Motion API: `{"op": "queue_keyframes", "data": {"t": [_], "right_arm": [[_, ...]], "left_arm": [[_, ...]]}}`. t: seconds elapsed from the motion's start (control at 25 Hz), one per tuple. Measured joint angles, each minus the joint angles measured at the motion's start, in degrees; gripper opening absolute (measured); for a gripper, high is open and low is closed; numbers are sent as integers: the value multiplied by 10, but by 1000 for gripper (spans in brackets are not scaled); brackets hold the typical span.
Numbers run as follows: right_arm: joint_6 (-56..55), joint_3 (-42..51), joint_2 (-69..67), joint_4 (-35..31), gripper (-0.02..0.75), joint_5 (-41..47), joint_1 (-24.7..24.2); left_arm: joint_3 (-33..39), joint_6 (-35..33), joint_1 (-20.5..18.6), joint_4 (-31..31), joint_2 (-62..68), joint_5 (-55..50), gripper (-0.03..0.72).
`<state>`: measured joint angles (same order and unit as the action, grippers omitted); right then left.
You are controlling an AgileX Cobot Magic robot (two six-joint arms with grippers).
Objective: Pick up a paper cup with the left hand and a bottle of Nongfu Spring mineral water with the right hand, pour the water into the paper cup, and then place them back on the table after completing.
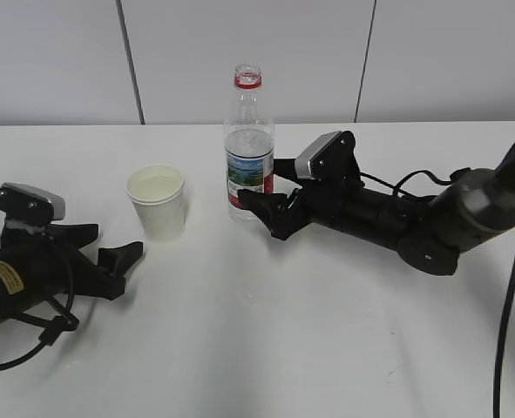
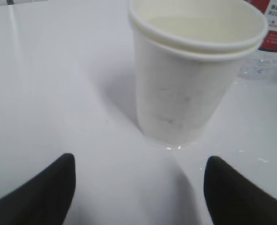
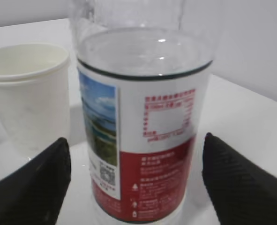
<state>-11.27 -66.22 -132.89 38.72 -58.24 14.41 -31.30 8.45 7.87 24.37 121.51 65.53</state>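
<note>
while both arms lie low on the white table (image 1: 266, 340), the exterior view shows the paper cup (image 1: 158, 201) standing upright just left of the uncapped water bottle (image 1: 248, 144). the left hand (image 1: 111, 250) rests short of the cup, fingers spread, and the right hand (image 1: 266, 187) flanks the bottle's base, spread too.

in the left wrist view, the cup (image 2: 194, 75) stands beyond the parted fingers (image 2: 40, 190), apart from them.

in the right wrist view, the bottle (image 3: 143, 122) stands between the open fingers (image 3: 243, 180), not gripped, water up to its label's top, with the cup (image 3: 28, 91) beside it.
</note>
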Motion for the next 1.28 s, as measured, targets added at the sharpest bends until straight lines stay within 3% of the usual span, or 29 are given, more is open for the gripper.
{"op": "queue_keyframes", "data": {"t": [0.44,0.72,0.96,1.12,1.28], "right_arm": [[3,35,39,-39,645,-1,-95],[3,35,39,-96,615,-1,-163],[9,35,40,-120,606,12,-192],[38,23,67,-128,601,114,-192],[45,3,122,-136,595,254,-192]], "left_arm": [[38,-2,-60,-28,-48,1,520],[38,-41,-109,-96,-49,0,522],[38,-48,-114,-119,-51,0,521],[17,-56,-114,-122,-58,-29,521],[-27,-56,-114,-123,-88,-162,522]]}}
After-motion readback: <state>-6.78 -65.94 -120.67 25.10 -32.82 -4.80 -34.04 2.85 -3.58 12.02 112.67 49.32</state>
